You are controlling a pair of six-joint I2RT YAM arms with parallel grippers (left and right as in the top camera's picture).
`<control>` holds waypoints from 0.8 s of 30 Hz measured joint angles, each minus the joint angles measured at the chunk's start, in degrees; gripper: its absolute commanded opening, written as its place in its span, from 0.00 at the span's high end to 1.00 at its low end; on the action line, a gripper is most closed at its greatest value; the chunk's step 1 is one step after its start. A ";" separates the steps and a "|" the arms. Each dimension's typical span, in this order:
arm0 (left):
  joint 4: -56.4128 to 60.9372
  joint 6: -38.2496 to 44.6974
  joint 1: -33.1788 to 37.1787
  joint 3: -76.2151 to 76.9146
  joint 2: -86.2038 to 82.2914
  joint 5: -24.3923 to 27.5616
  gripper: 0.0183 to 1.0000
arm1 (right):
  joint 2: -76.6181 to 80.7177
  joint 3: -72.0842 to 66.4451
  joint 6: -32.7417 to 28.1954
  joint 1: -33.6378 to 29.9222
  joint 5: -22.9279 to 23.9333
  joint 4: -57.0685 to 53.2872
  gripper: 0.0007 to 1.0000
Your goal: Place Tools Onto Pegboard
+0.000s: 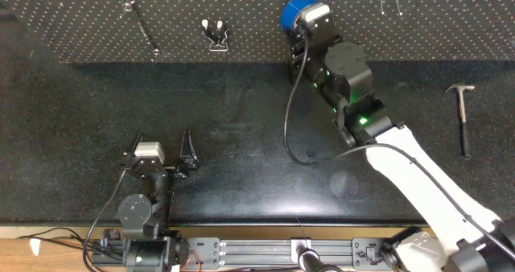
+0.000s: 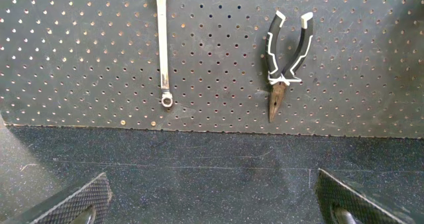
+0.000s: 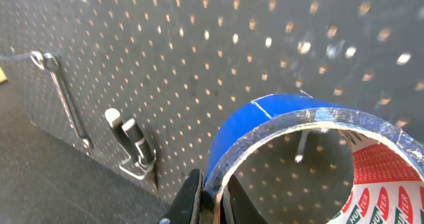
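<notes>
Tape (image 3: 278, 118), blue roll: held by its wall in the right gripper (image 3: 211, 201), one finger inside the ring and one outside, the jaws closed narrow on the rim. The roll is held up in front of the pegboard (image 3: 199, 38); whether it touches the board cannot be told. A small metal peg (image 3: 299, 151) is seen through the opening of the roll. From above, the tape (image 1: 294, 14) is seen over the pegboard (image 1: 241, 14), to the right of the pliers (image 1: 215, 35), with the right gripper (image 1: 310, 24) just on its near side.

Wrench (image 2: 162, 45): hung on the pegboard (image 2: 79, 52), ring end down, to the left of the pliers (image 2: 283, 58) and apart from them. It is also marked at (image 1: 142, 28) and (image 3: 63, 95).

Pliers, black handles with white edging: hung on the board nose down, handles spread. They are also marked at (image 3: 132, 148).

Hammer (image 1: 462, 119): laid flat on the mat (image 1: 241, 127) at the far right, head toward the board, well apart from both arms.

Hook (image 1: 389, 2), white wire: fixed near the board's upper right.

Left gripper (image 1: 162, 141): held well above the mat (image 2: 212, 158) near its own base, facing the board, jaws spread wide. Its fingers (image 2: 73, 201) are seen at the two lower corners of the left wrist view, with bare mat between them at (image 2: 212, 211).

Cable (image 1: 288, 119), black: looped from the right arm down over the mat.
</notes>
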 measured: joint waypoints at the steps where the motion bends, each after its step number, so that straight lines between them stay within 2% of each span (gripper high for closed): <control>1: 0.00 0.00 0.00 0.00 0.00 0.00 0.00 | 1.09 0.02 -0.09 0.00 0.02 1.09 0.93; 8: -0.02 0.00 0.00 0.00 0.00 0.00 0.00 | 8.09 0.02 -1.95 0.04 0.90 9.20 0.91; 9: -0.02 0.00 0.00 0.00 0.00 0.00 0.00 | 8.39 0.02 -2.16 0.04 0.90 9.60 0.83; 10: 0.00 0.00 0.00 0.00 0.00 0.00 0.00 | 8.66 0.02 -2.19 0.04 0.90 9.92 0.58; 12: 0.00 0.00 0.00 0.00 0.00 0.00 0.00 | 9.77 0.02 -2.54 0.04 0.63 10.03 0.49; 13: 0.00 0.00 0.00 0.00 0.00 0.00 0.00 | 9.97 0.02 -2.62 0.04 0.61 10.01 0.33; 14: 0.00 0.00 0.00 0.00 0.00 0.00 0.00 | 9.97 0.02 -2.51 0.04 0.61 10.10 0.11; 15: 0.00 0.00 0.00 0.00 0.00 0.00 0.00 | 9.97 0.02 -2.62 0.04 0.61 10.05 0.05; 19: 0.00 0.00 0.00 0.00 0.00 0.00 0.00 | 8.63 0.02 -2.78 0.04 0.42 7.82 0.05; 21: 0.00 0.00 0.00 0.00 0.00 0.00 0.00 | 4.39 0.24 -2.78 0.04 0.39 2.99 0.05; 24: 0.00 0.00 0.00 0.00 0.00 0.00 0.00 | -4.22 0.94 -2.78 -0.04 0.20 -11.26 0.05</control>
